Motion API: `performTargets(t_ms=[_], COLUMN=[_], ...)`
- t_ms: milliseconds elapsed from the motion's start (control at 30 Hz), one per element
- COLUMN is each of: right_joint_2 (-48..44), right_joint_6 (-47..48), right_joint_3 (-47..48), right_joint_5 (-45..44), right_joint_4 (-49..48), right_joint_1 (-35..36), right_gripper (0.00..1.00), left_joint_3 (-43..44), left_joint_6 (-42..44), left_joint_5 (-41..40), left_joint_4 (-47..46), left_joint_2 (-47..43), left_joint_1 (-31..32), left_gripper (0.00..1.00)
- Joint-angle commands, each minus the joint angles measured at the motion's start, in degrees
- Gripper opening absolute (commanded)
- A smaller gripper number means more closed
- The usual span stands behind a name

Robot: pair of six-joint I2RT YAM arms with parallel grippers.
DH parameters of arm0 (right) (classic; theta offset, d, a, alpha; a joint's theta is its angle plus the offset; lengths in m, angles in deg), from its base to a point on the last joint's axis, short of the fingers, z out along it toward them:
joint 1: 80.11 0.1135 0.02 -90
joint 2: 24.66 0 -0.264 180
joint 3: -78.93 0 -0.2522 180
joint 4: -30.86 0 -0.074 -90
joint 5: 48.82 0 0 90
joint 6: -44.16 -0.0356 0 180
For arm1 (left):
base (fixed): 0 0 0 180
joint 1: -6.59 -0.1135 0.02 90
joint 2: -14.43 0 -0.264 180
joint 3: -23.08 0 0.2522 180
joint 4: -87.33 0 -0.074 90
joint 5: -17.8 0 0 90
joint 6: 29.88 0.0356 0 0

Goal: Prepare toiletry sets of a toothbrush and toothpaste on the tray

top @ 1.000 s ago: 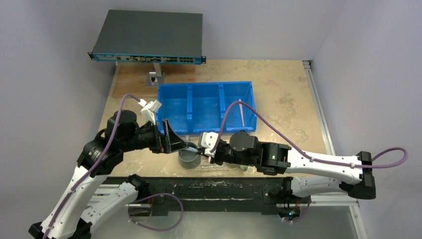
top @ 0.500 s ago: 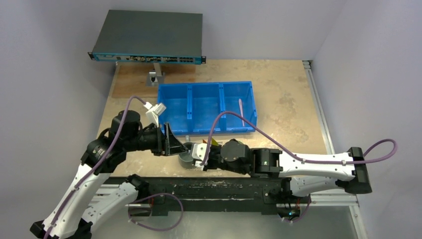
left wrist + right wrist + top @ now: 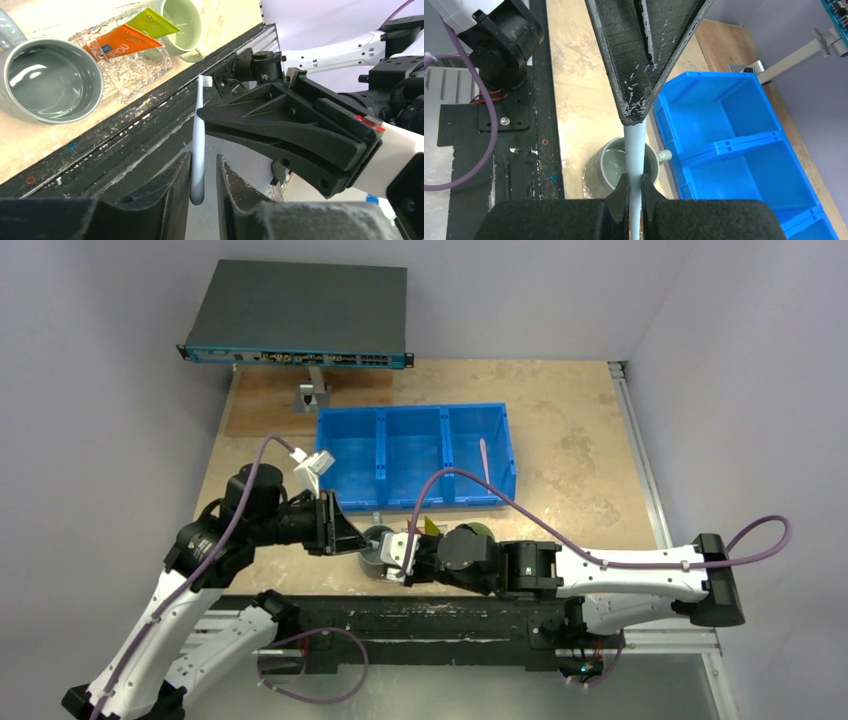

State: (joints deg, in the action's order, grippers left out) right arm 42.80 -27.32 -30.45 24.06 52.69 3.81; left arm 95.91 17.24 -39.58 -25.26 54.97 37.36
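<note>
Left gripper: your jaws are drawn in to a narrow slot around the handle end of the brush. One finger lies against the handle. A thin gap shows on the other side in the left wrist view, while the right wrist view shows only one finger, its tip at the shaft. Whether the grip has actually taken cannot be told.

Right gripper: jaws together and clamped on the same brush further up the shaft, just below the bristle head.

The brush spans both grippers in the air above the grey mug at the near table edge. The tray lies just beside that mug, with the orange tube and green tube on it. A second brush leans in the right compartment of the bin.

Against the earlier frames: your left jaws stood wide apart and have since closed in on the handle. The right arm has shifted left, carrying the brush over the grey mug and uncovering the green tube.
</note>
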Motion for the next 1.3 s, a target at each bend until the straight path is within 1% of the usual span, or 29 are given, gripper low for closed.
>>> performTargets(t_ms=[0,100,133,333,367,467,533,633,733,800,1000,1067,1167,1267], right_joint_2=[-0.85,-1.00,-1.05,-1.98,-2.32,-2.89,-3.10,-4.06,-6.74,-8.82,-13.67,-15.23,-18.18,-20.45], right_joint_6=[0.34,0.12,0.04,-1.25,-1.93,-3.13,-4.00,-4.75,-5.54,-7.09,-12.69,-12.77,-12.98,-13.80], right_joint_3=[1.51,1.42,1.35,1.00,0.79,0.23,0.29,0.24,-1.05,-1.32,-1.01,-1.77,-3.94,-5.96], right_joint_5=[-2.01,-2.19,-2.17,-2.28,-2.23,-2.59,-2.82,-3.41,-5.75,-5.14,1.68,3.45,6.01,8.91], right_joint_4=[-2.53,-2.84,-2.88,-2.15,-2.03,-1.98,-1.69,-1.74,-3.81,-4.32,-3.72,-3.69,-5.06,-6.15], right_joint_1=[0.27,0.28,0.36,0.37,0.37,0.37,0.37,0.30,-0.22,-1.82,-11.16,-12.48,-14.17,-16.81], right_gripper=[0.00,0.00,0.00,0.00,0.05,0.26,0.37,0.44,0.49,0.51,0.53,0.54,0.58,0.60], left_joint_3=[-0.68,-1.12,-1.19,-2.13,-2.34,-3.22,-3.47,-3.45,-3.26,-3.46,-3.47,-3.93,-5.68,-8.85], left_joint_6=[0.95,1.11,1.12,0.27,-0.04,-1.03,-1.27,-1.65,-1.46,-1.24,0.19,0.24,-1.00,-5.65], left_joint_5=[1.65,1.38,1.18,-0.62,-1.13,-3.54,-5.32,-7.54,-7.75,-7.52,-1.46,1.34,9.29,19.13], left_joint_4=[-0.77,-0.82,-0.74,-2.23,-2.49,-3.32,-3.46,-3.33,-3.35,-4.10,-6.18,-7.24,-10.51,-17.17], left_joint_2=[-0.52,-0.84,-0.95,-1.57,-1.78,-3.81,-5.76,-7.76,-8.18,-8.32,-7.77,-7.60,-6.62,-5.95], left_joint_1=[-0.24,-0.18,-0.20,-0.22,-0.18,-0.31,-0.40,-1.10,-2.18,-3.42,-9.48,-12.21,-17.86,-24.45], left_gripper=[0.18,0.02,0.00,0.00,0.00,0.00,0.00,0.00,0.00,0.00,0.00,0.00,0.00,0.00])
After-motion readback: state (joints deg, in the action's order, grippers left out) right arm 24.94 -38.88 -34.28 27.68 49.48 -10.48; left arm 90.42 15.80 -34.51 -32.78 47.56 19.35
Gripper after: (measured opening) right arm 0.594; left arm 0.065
